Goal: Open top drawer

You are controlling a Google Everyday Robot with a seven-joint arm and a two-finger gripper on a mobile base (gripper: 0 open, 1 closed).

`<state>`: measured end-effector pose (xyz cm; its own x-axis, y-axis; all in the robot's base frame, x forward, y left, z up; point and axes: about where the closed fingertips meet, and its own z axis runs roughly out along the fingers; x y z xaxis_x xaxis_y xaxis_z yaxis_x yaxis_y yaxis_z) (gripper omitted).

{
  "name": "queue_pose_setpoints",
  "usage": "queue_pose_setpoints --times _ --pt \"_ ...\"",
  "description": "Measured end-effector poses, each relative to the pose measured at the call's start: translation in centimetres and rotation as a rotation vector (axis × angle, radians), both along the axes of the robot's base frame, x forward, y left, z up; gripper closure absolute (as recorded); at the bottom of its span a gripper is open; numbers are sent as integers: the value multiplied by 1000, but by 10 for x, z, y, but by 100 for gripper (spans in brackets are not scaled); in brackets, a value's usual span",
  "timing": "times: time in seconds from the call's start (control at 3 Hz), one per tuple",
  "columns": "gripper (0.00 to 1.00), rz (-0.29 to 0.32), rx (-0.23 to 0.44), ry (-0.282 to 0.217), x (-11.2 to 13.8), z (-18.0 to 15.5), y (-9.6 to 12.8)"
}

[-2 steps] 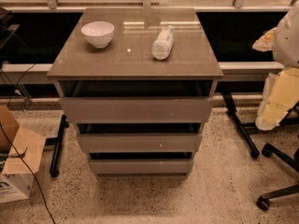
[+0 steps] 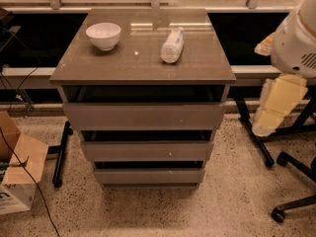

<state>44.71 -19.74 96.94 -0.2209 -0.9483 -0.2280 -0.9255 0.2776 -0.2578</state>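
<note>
The top drawer [image 2: 143,115] is the widest of three grey-brown fronts in a small cabinet. Its flat handleless panel sits just under the cabinet's top, with a dark gap above it, and no interior shows. Two narrower drawer fronts, the middle one [image 2: 147,151] and the bottom one [image 2: 148,176], lie below it. My gripper [image 2: 274,107], a pale yellow part hanging below the white arm [image 2: 296,43], is in the air to the right of the cabinet, level with the top drawer and apart from it.
On the cabinet top [image 2: 98,65] stand a white bowl [image 2: 103,35] and a plastic bottle [image 2: 172,45] lying on its side. A cardboard box [image 2: 17,174] is on the floor at the left. Black stand legs [image 2: 254,137] and a chair wheel [image 2: 278,214] are at the right.
The gripper has shifted slightly left, toward the cabinet. The drawers, the bowl and the bottle have not moved.
</note>
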Motion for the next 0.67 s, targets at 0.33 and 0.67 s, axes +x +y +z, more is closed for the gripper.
queue_pose_setpoints --times 0.33,0.67 --pt "0 2 12 -17 10 -18 26" --pt "0 -6 63 -6 21 -46 39"
